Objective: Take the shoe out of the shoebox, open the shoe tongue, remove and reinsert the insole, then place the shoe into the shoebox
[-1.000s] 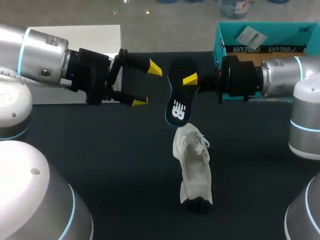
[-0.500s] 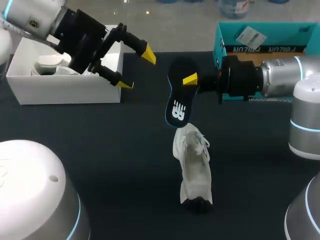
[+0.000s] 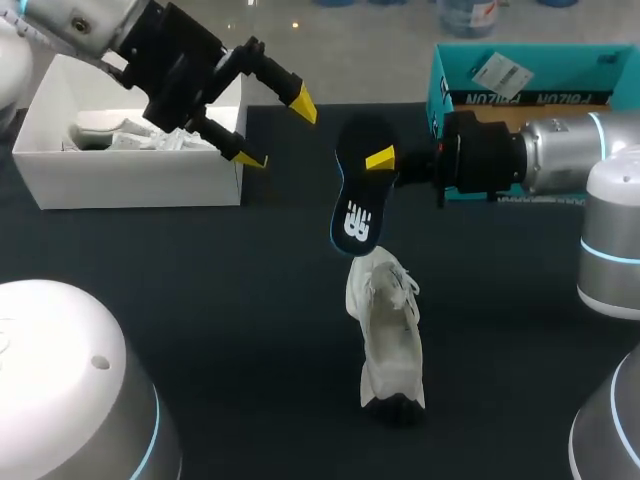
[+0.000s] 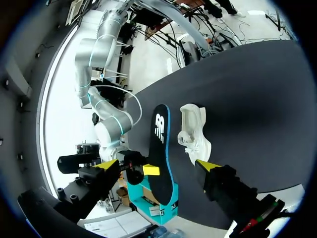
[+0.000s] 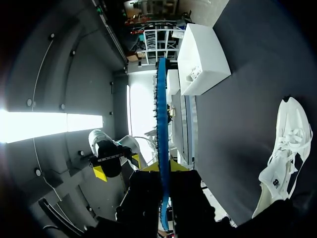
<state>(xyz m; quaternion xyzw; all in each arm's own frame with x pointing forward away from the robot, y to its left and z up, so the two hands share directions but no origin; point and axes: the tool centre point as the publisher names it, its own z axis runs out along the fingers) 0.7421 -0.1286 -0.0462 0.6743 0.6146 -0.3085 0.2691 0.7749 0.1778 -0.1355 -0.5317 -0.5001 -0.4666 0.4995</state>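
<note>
A white sneaker lies on the black table, lengthwise toward me, its dark sole showing at the near end. Just above its far end hangs the black insole with a blue rim and white logo, and my right gripper is shut on its upper part. In the right wrist view the insole stands edge-on between the fingers of that gripper, the sneaker off to one side. My left gripper hovers open in front of the white shoebox, left of the insole, holding nothing.
The white shoebox holds paper and a pale item. A teal box stands at the back right behind my right arm. Bare black tabletop lies left of and in front of the sneaker.
My left arm has swung up and back to the left, away from the insole, uncovering the white shoebox. The right arm, insole and sneaker have not moved.
</note>
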